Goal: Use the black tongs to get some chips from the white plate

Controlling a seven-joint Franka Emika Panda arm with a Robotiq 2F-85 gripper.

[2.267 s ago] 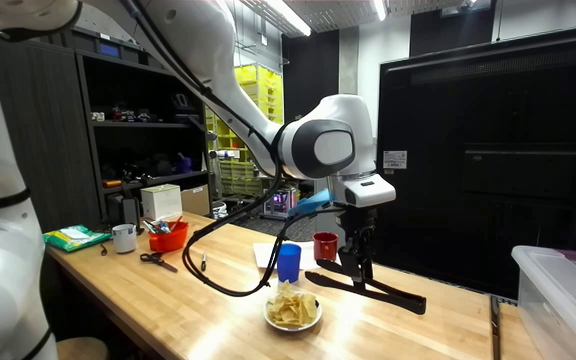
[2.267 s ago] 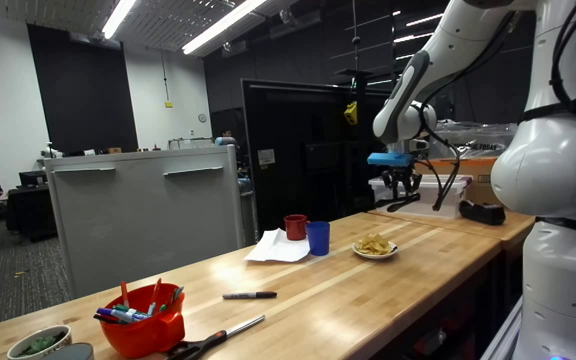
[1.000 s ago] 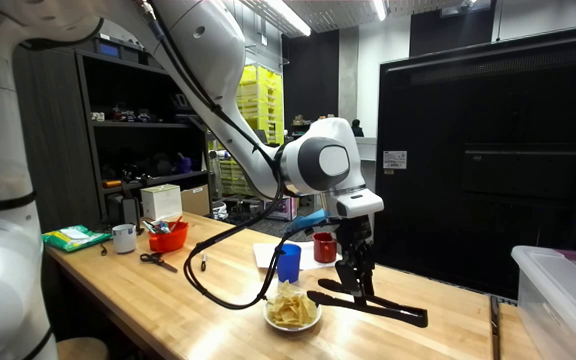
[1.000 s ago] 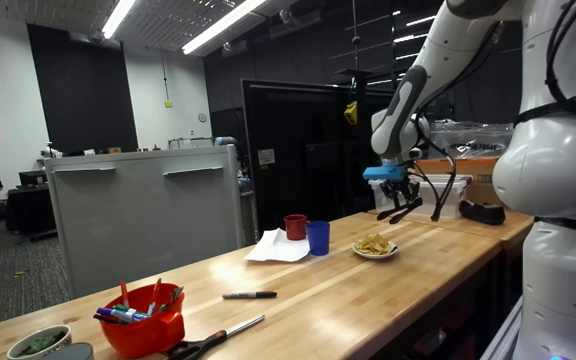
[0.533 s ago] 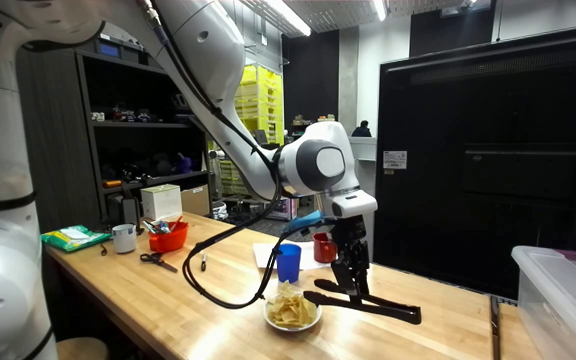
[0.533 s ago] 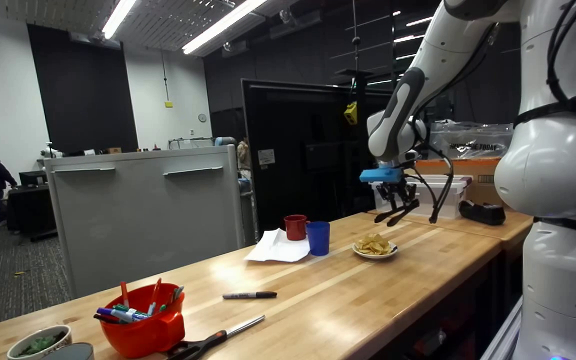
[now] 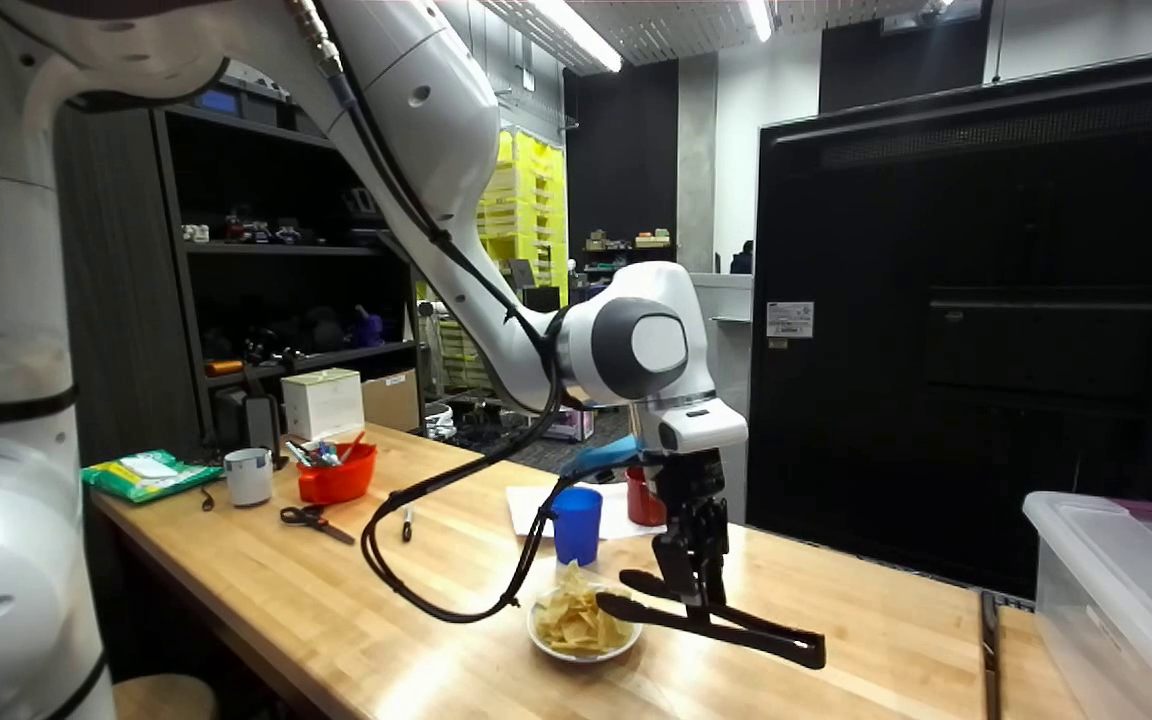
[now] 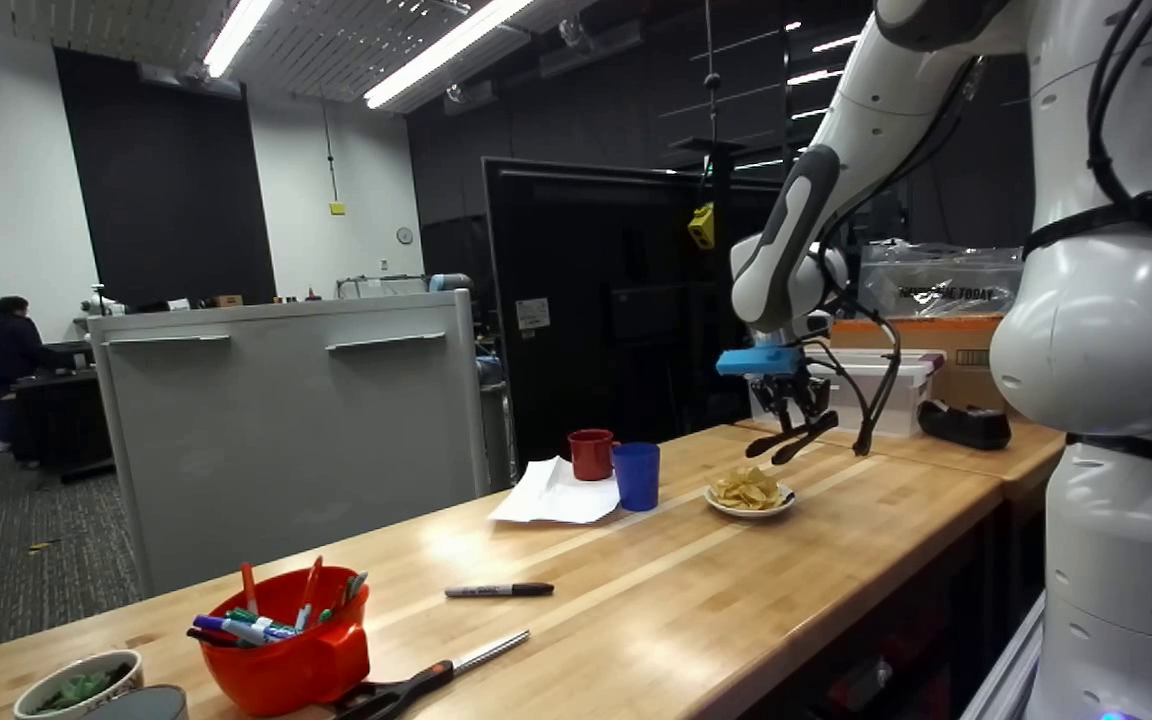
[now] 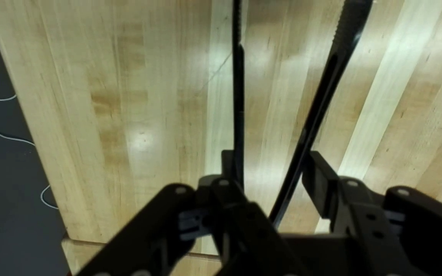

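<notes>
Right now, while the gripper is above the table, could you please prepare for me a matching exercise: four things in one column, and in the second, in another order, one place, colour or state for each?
First column
1. tongs
2. chips
3. paper
4. scissors

Second column
A. white
B. lying near the pen holder
C. heaped on the plate
D. held by the gripper, above the table

Right pairs: 1-D, 2-C, 3-A, 4-B
</notes>
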